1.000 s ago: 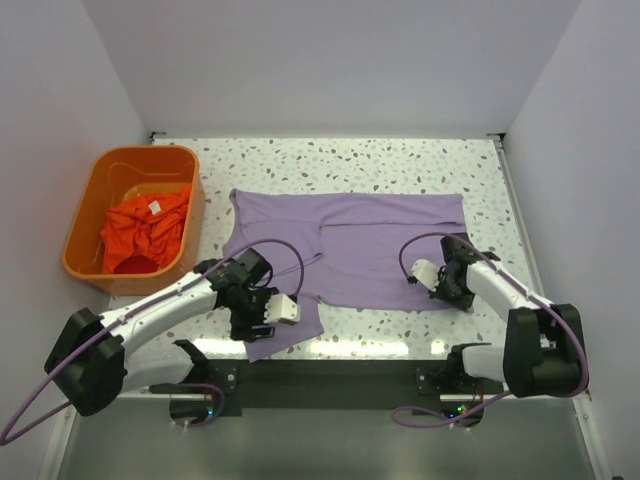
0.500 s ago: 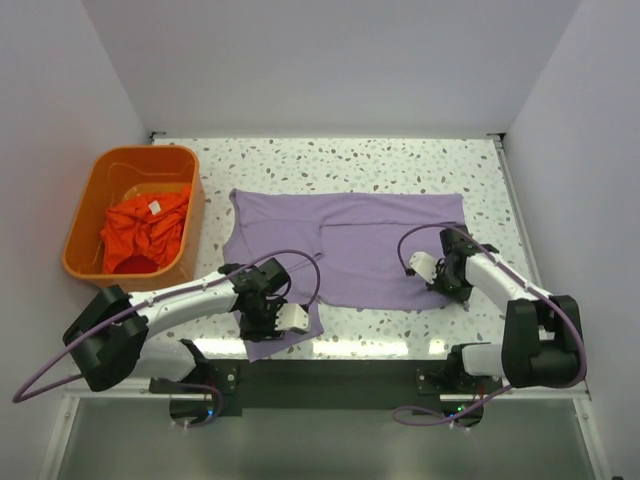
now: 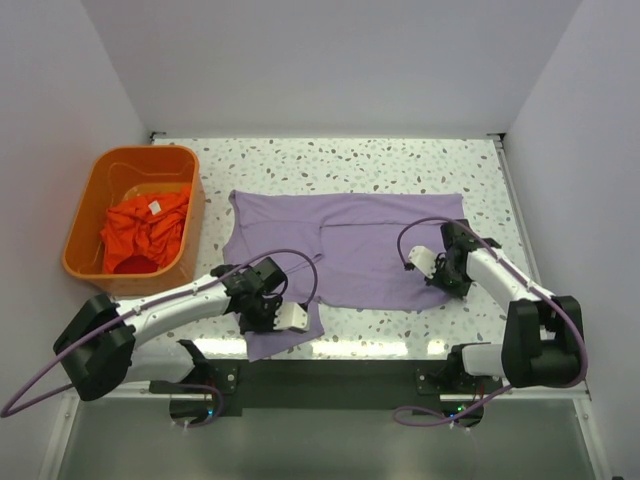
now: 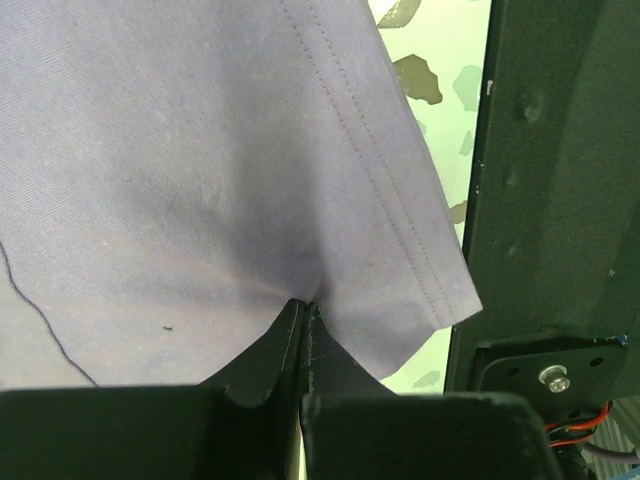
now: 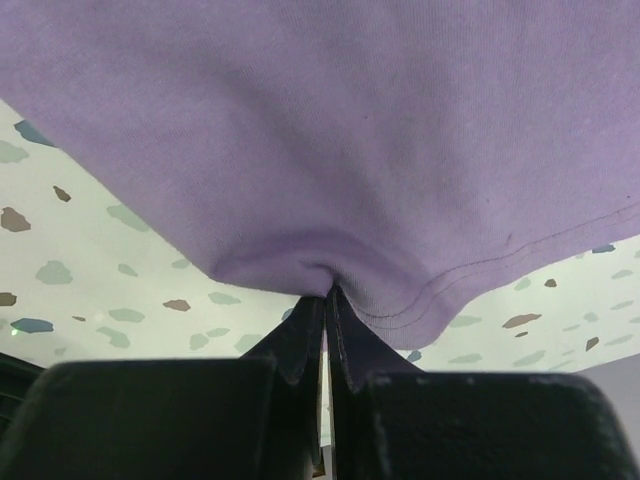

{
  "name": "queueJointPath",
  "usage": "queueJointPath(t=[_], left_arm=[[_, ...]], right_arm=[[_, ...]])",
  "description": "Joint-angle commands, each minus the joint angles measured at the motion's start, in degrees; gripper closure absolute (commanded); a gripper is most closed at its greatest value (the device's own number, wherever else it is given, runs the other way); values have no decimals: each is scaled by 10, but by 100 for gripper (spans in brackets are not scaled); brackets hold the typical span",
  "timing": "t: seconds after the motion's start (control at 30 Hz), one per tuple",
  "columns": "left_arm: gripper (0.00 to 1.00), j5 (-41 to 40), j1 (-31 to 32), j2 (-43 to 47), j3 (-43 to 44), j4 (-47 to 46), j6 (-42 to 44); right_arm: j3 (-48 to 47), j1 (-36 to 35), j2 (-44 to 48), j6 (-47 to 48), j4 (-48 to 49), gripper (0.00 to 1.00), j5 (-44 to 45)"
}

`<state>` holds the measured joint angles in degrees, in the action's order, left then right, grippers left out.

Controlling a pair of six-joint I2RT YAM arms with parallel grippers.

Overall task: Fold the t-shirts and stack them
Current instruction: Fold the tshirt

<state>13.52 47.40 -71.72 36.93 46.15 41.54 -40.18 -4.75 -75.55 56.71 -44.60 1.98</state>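
My left gripper (image 4: 303,303) is clamped on the purple shirt (image 3: 370,240). Its jaws are pressed together with a pinch of cloth drawn into a small pucker right at the tips. A double-stitched hem runs down just to the right of that pinch and ends in a corner close beside my fingertips. Past the hem I see the speckled table (image 3: 400,160) and a black part of the rig.

From above, this gripper sits on the shirt's near left flap, which lies at the table's near edge.

My right gripper (image 5: 325,292) is also shut on the purple shirt. Its jaws meet on a fold of cloth that bunches where they bite. A stitched hem curves away to the right of the tips, and bare table shows on both sides under the cloth. In the top view it is at the shirt's near right edge.

The rest of the purple shirt lies spread flat on the table ahead of both grippers and between them.

The orange shirt (image 3: 145,230) lies crumpled in the basket (image 3: 130,152) with its white label up. It is off to the left of my left gripper, well apart from it, and neither gripper touches it.
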Motion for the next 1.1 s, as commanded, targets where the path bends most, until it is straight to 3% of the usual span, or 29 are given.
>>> queueJointPath(t=[0.0, 0.1, 0.17, 0.2, 0.27, 0.3, 0.53, 0.57, 0.63, 0.73, 0.83, 0.87, 1.07], left_arm=[[100, 22, 1, 25, 14, 28, -2], [98, 12, 1, 27, 15, 37, -5], [74, 16, 0, 26, 18, 49, 5], [48, 20, 0, 27, 20, 53, 8], [27, 26, 5, 33, 29, 55, 10], [23, 26, 8, 32, 31, 56, 9], [22, -30, 43, 21, 9, 34, 25], [8, -38, 58, 16, 4, 25, 18], [1, -50, 81, 7, 1, 16, 2], [1, -72, 119, -3, -16, -11, -29], [8, -100, 145, -14, -45, -38, -48], [17, -113, 150, -22, -48, -47, -56], [47, -119, 150, -41, -52, -59, -61]], right_arm=[[-22, 2, 18, 7, -22, 100, -12], [-19, 2, 25, 9, -22, 100, -15], [-17, 2, 24, 9, -23, 100, -15], [-17, 2, 23, 8, -25, 100, -15], [-17, 3, 21, 8, -25, 100, -12], [-17, 2, 20, 8, -25, 100, -12], [-18, 2, 19, 2, -23, 100, -8], [-18, 2, 17, 1, -22, 100, -7], [-19, 2, 14, -1, -21, 100, -5], [-21, 2, 12, -3, -21, 100, -3], [-21, 2, 14, -3, -20, 100, 0], [-21, 2, 14, -3, -21, 100, 0], [-21, 2, 11, 1, -21, 100, 2]])
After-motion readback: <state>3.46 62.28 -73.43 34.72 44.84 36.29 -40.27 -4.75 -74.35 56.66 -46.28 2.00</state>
